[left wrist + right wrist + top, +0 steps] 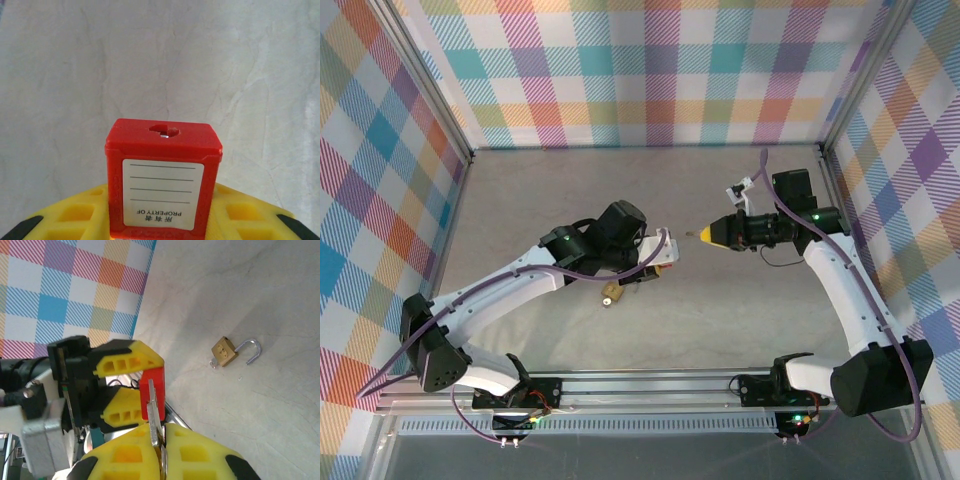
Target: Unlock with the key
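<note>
Two padlocks show from the right wrist: a brass padlock (pixel 224 351) lying on the table (pixel 280 300) at two o'clock, shackle open, and a red padlock (pixel 153 390) pinched by the left gripper (pixel 660 263); the left wrist faces its keyhole (pixel 165 131), hidden from the right; the right gripper (pixel 161 440) clamps the key (pixel 154 421), red padlock just beyond at twelve o'clock.

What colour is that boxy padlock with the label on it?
Red plastic padlock; clearest in left wrist view.
</note>
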